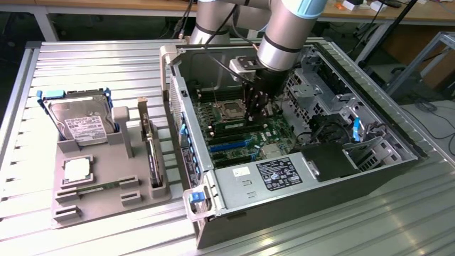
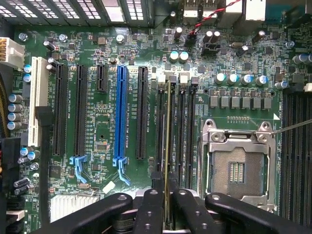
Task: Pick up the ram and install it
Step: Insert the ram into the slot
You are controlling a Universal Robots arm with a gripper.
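Open PC case (image 1: 284,213) lies on its side on the bench w/ the arm (image 1: 288,32) reaching down into it. On the exterior view's left is a grey parts tray (image 1: 106,205) w/ the hard drive (image 1: 78,120), square processor chip (image 1: 76,169) and expansion card (image 1: 148,144) on it. Inside the case, the gripper (image 2: 168,207) hangs over the motherboard (image 2: 107,161), between the blue slot (image 2: 120,112) and the empty CPU socket (image 2: 239,165). The fingers (image 2: 151,209) are clamped either side of the ram (image 2: 168,146), seen edge-on, running in line w/ one of the memory slots (image 2: 183,131) just beside the socket. Progress, my read: pick-up done, stick carried in and lined up. Can't tell if it's pressed home or just at the slot mouth. Not let go yet.
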